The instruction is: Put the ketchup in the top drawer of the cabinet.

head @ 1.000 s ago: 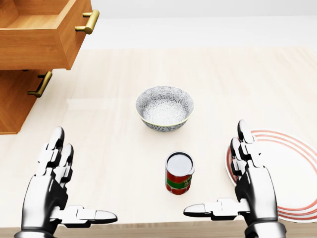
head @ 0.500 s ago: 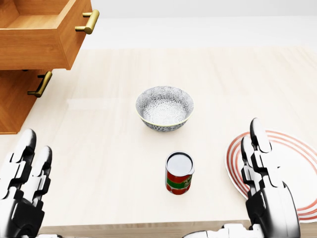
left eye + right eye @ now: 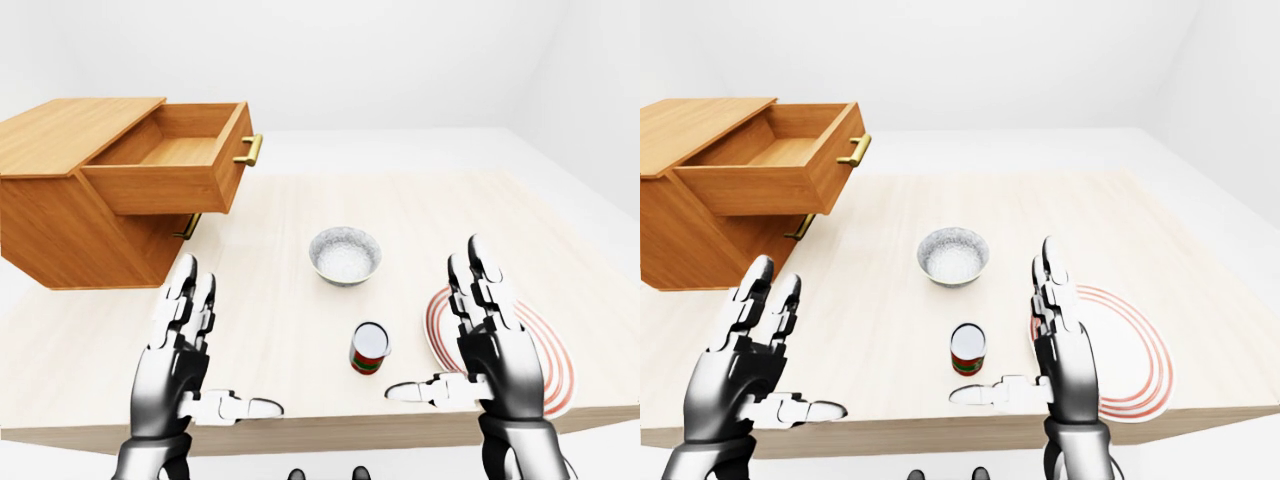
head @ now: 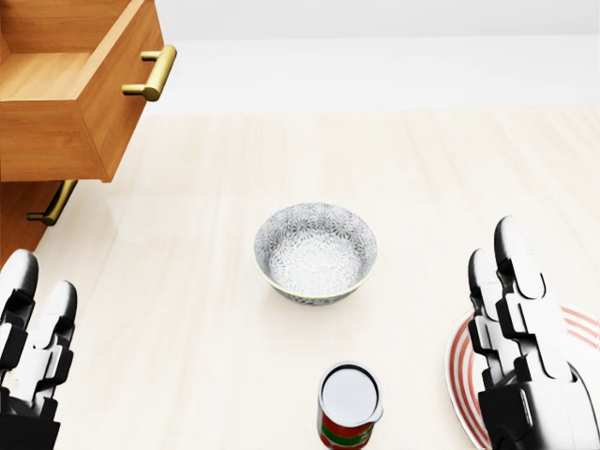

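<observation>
Between hands: can (image 3: 370,349); bowl (image 3: 345,254) beyond (plate (image 3: 548,362) right).

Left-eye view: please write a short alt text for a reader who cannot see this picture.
Two open robot hands, left hand and right hand, hover over a pale wooden table, with a small red can standing between them. Above the can is a patterned bowl, a red-striped plate lies under the right hand, and a wooden cabinet at left has its top drawer pulled open.
</observation>
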Controlling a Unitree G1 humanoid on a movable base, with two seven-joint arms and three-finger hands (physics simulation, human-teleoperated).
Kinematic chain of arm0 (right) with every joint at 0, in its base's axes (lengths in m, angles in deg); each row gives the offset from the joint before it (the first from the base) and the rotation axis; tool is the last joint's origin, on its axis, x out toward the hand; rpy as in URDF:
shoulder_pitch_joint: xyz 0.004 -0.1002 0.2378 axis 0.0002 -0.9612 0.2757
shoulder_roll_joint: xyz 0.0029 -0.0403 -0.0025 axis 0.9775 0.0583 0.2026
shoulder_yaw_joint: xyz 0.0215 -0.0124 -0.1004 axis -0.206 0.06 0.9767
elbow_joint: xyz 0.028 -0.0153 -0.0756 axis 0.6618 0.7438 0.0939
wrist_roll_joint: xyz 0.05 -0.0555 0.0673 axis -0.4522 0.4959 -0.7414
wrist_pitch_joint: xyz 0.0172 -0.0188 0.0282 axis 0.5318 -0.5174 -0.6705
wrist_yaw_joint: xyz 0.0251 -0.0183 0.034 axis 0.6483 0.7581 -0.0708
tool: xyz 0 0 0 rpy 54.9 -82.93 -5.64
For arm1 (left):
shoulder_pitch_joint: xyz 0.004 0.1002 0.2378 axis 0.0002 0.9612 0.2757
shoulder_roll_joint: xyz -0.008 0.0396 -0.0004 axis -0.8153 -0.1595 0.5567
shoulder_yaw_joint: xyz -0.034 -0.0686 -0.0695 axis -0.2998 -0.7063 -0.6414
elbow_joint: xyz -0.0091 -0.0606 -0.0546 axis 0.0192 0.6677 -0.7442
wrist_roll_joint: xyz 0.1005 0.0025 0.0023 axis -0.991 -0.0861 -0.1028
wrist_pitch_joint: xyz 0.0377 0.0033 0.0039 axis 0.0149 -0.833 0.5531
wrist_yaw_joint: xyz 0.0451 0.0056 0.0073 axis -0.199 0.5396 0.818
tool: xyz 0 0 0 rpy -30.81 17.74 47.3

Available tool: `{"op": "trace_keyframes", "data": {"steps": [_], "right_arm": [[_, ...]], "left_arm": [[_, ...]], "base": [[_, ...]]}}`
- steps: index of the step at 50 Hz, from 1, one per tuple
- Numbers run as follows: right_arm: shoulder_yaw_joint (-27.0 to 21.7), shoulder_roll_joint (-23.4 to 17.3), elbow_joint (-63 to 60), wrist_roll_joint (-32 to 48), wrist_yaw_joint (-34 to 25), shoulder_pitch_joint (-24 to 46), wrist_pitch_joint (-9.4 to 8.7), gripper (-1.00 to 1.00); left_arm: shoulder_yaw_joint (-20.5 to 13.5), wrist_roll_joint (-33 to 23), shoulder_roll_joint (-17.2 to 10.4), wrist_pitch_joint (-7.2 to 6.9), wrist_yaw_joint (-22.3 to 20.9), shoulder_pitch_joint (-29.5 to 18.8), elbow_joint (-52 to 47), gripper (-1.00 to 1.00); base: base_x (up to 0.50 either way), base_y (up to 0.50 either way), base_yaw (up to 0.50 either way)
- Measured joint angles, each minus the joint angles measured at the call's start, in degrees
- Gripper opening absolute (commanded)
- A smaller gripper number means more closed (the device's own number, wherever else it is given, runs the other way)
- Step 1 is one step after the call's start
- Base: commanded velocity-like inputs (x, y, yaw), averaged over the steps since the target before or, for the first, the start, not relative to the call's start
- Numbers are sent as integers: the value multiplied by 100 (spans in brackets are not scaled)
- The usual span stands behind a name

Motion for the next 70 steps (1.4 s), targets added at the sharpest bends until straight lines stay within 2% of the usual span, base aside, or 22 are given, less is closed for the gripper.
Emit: {"op": "trace_keyframes", "data": {"steps": [15,26,38,70], "right_arm": [[4,0,-4,-28,-24,16,23,100],[-11,12,31,-27,-18,38,-24,100],[47,-5,48,119,36,53,-52,100],[-2,23,61,293,147,77,-82,100]], "left_arm": [[-35,21,42,13,-57,37,-88,100],[-53,32,47,-5,-59,38,-98,100],[-77,43,52,-30,-60,19,-96,100],[-102,51,61,-75,-62,1,-117,100]], "base": [[50,0,0],[49,0,0],[3,0,0],[0,50,0]]}}
